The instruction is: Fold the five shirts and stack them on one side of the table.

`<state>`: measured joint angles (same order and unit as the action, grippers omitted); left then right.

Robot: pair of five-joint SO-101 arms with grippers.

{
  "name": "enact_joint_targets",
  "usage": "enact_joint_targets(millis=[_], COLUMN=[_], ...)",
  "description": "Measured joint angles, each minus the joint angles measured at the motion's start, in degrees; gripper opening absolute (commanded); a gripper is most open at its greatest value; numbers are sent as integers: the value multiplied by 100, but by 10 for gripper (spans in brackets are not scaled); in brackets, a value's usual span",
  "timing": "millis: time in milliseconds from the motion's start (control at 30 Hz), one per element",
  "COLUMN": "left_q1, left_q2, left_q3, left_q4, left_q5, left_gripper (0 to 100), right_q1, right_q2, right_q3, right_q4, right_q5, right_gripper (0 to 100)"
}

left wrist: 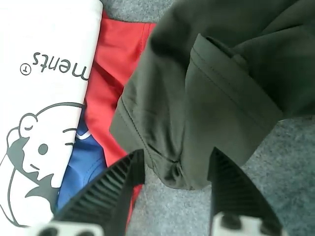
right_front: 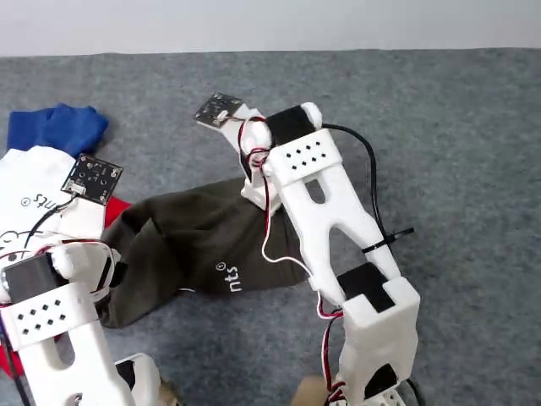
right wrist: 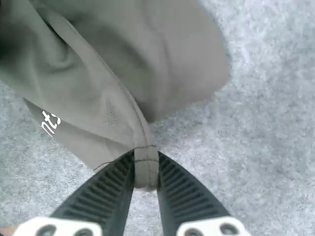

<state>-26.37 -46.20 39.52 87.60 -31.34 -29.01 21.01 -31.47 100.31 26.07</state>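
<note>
My right gripper [right wrist: 145,166] was clenched on the olive shirt [right wrist: 123,59], pinching a stitched seam at the cloth's edge between both fingers [right wrist: 115,184]. The fabric fanned out from that pinch over the grey counter [right wrist: 256,147]. White lettering showed on the shirt off to one side of the grip.

My left gripper [left wrist: 176,167] was released, with its jaws spread wide. It hung just above a hemmed, folded corner of the olive shirt [left wrist: 221,73], and I could not tell whether the tips touched the cloth.

From the high view, the olive shirt [right_front: 203,245] lay rumpled near the middle of the counter [right_front: 423,127], between my two arms. The right arm [right_front: 338,220] came down at the shirt's right edge and the left arm [right_front: 51,313] sat at its left edge.

The other shirts were bunched on the left side. The white shirt [right_front: 34,182] with a panda print [left wrist: 34,142] lay on top there. The red shirt [left wrist: 118,64] was beneath the white shirt [left wrist: 44,73], and the olive shirt overlapped the red one's far edge. The blue shirt [right_front: 59,127] poked out past the white one toward the back of the counter. A patch of blue [left wrist: 83,167] also showed between white and red, close to my left gripper. Bare counter [left wrist: 290,172] showed beside the olive hem.
</note>
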Motion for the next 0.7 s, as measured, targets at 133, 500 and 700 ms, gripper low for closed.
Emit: enact_joint_targets(millis=[133,500,700], left_q1=[0,0,0], left_q2=[0,0,0], left_q3=[0,484,431], left_q4=[0,0,0], left_q5=[0,0,220], left_gripper=[214,214,214], right_q1=[26,-105,-88], right_q2=[0,0,-70], right_q3=[0,0,0], right_q4=[0,0,0], right_q5=[0,299,316], right_gripper=[47,10,10])
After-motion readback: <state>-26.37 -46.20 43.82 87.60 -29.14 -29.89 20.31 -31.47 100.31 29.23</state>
